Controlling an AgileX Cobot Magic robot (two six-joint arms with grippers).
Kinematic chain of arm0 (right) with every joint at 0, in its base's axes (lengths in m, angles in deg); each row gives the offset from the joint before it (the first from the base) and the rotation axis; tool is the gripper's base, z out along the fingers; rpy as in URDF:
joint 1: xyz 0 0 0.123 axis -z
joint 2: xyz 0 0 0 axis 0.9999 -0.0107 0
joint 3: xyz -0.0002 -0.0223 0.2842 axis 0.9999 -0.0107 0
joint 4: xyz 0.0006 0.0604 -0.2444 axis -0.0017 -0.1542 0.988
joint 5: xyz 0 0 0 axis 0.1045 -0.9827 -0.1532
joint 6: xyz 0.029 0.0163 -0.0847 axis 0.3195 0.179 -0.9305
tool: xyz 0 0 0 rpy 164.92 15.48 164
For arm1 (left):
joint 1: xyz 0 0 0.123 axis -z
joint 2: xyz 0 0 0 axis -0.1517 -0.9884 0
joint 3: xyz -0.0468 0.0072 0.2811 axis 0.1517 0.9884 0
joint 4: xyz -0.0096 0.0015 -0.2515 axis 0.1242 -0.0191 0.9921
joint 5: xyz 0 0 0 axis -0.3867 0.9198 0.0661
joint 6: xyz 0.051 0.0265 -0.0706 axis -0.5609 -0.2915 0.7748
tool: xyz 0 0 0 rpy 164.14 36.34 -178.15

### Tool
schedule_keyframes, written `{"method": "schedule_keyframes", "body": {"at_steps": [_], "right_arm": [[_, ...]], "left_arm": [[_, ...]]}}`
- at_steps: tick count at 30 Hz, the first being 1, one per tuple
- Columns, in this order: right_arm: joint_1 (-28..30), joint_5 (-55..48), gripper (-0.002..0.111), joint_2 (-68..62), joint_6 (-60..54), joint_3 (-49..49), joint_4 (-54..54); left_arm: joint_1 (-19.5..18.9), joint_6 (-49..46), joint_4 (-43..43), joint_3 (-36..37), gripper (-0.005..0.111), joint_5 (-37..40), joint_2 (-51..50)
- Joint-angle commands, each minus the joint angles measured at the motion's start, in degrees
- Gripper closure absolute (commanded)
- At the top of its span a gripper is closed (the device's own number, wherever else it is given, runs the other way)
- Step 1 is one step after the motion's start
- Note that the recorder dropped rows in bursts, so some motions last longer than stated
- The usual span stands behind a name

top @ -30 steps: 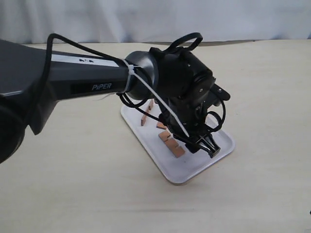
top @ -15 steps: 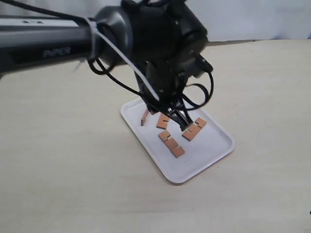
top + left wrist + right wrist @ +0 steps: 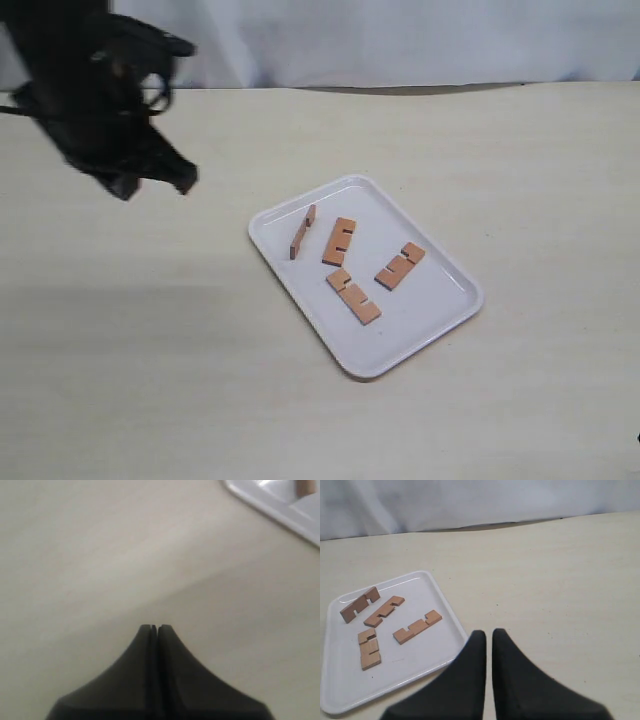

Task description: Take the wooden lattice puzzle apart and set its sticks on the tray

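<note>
The white tray (image 3: 440, 320) lies mid-table with several reddish-brown notched sticks apart on it, no lattice joined. One stick (image 3: 302, 231) stands on its edge; others (image 3: 339, 241) (image 3: 353, 296) (image 3: 400, 265) lie flat. My left gripper (image 3: 155, 185) is a dark blur at the far left, well clear of the tray; in its wrist view it (image 3: 154, 626) is shut and empty, with a tray corner (image 3: 280, 502) showing. My right gripper (image 3: 488, 631) is shut, empty, high over the table, away from the tray; the sticks (image 3: 418, 627) show in its view too.
The beige tabletop (image 3: 520, 160) spreads all round the tray. A pale cloth backdrop (image 3: 400, 40) hangs behind the table's far edge. The right arm does not show in the exterior view.
My left arm has swung from low over the tray up and away to the far left. The sticks it covered now show, lying loose on the tray.
</note>
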Motion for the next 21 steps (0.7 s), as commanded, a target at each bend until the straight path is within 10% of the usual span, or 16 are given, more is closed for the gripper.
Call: {"method": "schedule_keyframes", "body": {"at_steps": [1,8,21], "right_arm": [[0.25,0.72,0.104,-0.45,0.04,-0.2,0.06],[0.25,0.72,0.104,-0.45,0.04,-0.2,0.06],[0.25,0.72,0.104,-0.45,0.04,-0.2,0.06]], "left_arm": [[-12.09,-4.53,3.13,12.12,0.107,-6.06,12.9],[-28.64,-5.23,6.84,25.49,0.107,-22.57,36.61],[-18.33,-6.37,10.92,48.38,0.107,-54.53,93.4]]}}
